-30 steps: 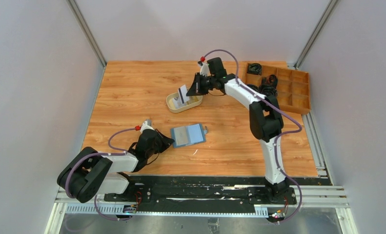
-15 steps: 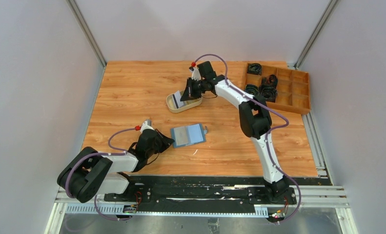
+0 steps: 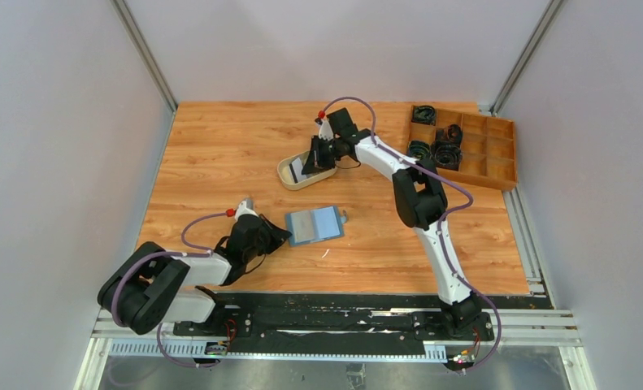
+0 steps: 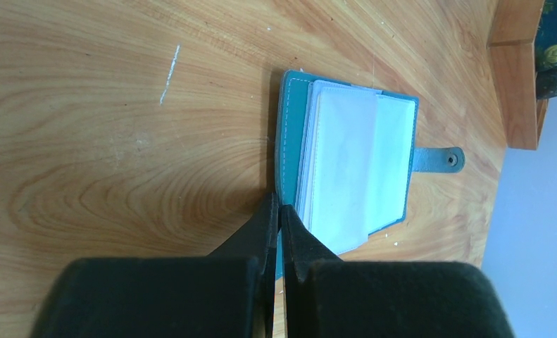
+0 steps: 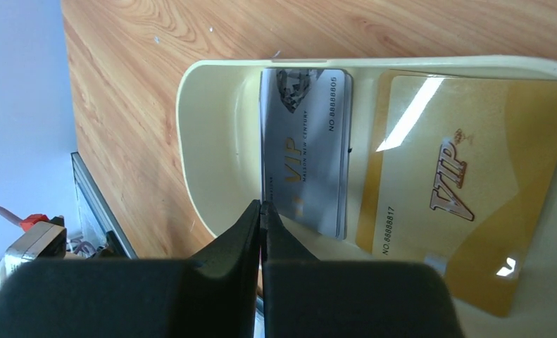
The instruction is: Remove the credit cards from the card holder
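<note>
The blue card holder lies open on the table, its pale sleeves and closing tab showing in the left wrist view. My left gripper is shut on its near left edge. My right gripper is low over the cream oval tray, its jaws shut on the edge of a grey VIP credit card that lies into the tray. A yellow VIP credit card lies flat in the tray beside it. The right gripper's tips meet at the grey card's near edge.
A wooden compartment box with dark items stands at the back right; its corner shows in the left wrist view. Grey walls close in the table on three sides.
My right gripper has moved left and down, bringing the grey card from upright above the tray down into it. The left arm and the card holder have not moved.
</note>
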